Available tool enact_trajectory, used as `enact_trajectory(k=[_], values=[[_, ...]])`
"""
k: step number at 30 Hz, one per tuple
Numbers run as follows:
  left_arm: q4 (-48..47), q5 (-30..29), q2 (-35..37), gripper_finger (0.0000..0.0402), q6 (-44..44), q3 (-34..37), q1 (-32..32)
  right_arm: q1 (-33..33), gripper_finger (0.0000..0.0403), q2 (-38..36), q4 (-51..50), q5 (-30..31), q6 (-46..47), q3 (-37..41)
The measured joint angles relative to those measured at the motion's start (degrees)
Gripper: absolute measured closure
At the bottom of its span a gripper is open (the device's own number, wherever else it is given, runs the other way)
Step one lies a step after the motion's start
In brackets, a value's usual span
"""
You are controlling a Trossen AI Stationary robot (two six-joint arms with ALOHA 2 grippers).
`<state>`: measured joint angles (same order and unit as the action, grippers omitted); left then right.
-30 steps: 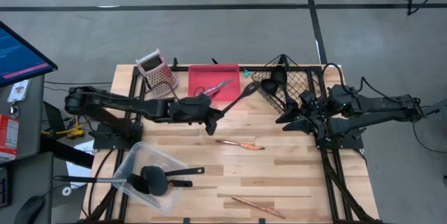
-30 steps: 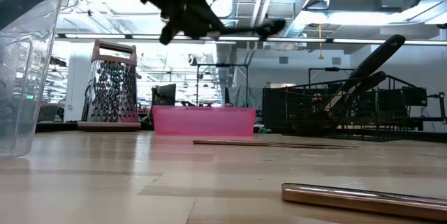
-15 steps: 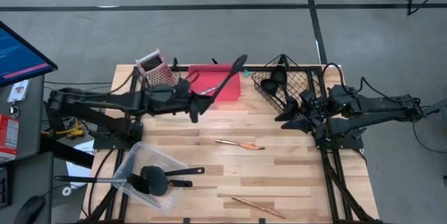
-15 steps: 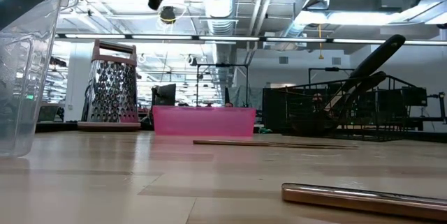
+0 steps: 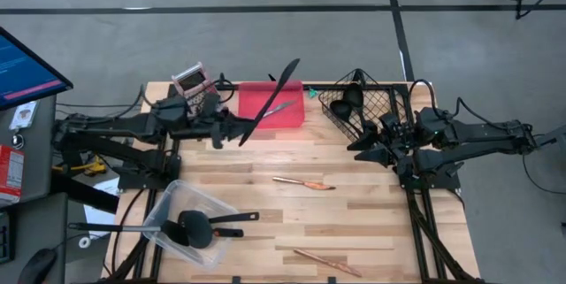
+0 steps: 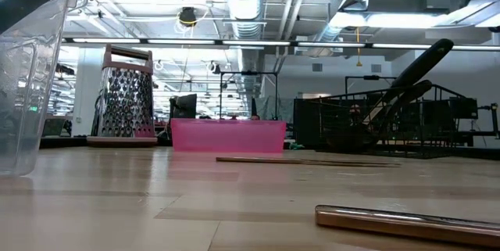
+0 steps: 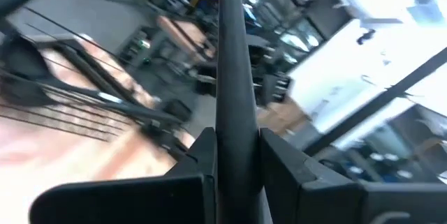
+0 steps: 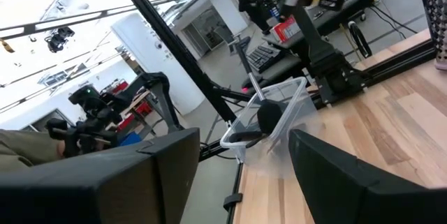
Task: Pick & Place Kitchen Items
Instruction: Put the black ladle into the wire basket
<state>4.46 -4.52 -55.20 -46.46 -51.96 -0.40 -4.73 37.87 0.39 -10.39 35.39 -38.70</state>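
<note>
High view: the left gripper is raised over the far-left part of the wooden table, beside the pink-topped box grater. Its fingers are clamped on the handle of a black long-handled utensil, which slants up and away over the red tray. A thin silver utensil lies in that tray. The right gripper rests at the right side of the table, just beside the black wire basket, which holds several black utensils. A copper-coloured utensil lies mid-table; a second copper-coloured piece lies near the front edge. The clear plastic container at front left holds a black ladle and other black long-handled pieces.

Low view: the clear container wall stands at left, the grater and the pink-looking tray behind. The wire basket holds a black handle leaning upward. A copper piece lies in the foreground.

Left wrist view: the two dark fingers press on either side of the black utensil handle; the surroundings are blurred.

Right wrist view: the right gripper's fingers stand apart with nothing between them. The clear container with black utensils is visible across the table.
</note>
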Motion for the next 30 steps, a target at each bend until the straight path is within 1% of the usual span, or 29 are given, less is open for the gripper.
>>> enact_trajectory(k=[5, 10, 14, 18, 24, 30], values=[[0.1, 6.8, 1.6, 0.0354, -3.5, 0.0, 0.0, 0.0, 0.0182, 0.0, 0.0, 0.2, 0.0, 0.0], [0.4, 12.0, 2.4, 0.0354, -4.8, 0.0, -0.4, 0.0, 0.0182, 0.0, 0.0, 0.2, 0.0, 0.0], [0.3, 17.6, 2.4, 0.0353, -6.5, 0.0, -0.4, 0.0, 0.0182, 0.0, -0.1, 0.2, 0.0, 0.0], [2.1, 21.4, 2.4, 0.0352, -6.5, 0.0, -1.0, 0.0, 0.0182, 0.0, -0.2, 0.7, 0.0, 0.0], [2.9, 21.9, 2.4, 0.0352, -6.4, 0.0, -1.0, 0.0, 0.0182, 0.0, -1.5, 2.7, 0.1, 0.0], [4.8, 21.8, 2.3, 0.0352, -2.6, 0.0, -1.0, 0.0, 0.0182, 0.0, -4.1, 6.5, 1.1, 0.0]])
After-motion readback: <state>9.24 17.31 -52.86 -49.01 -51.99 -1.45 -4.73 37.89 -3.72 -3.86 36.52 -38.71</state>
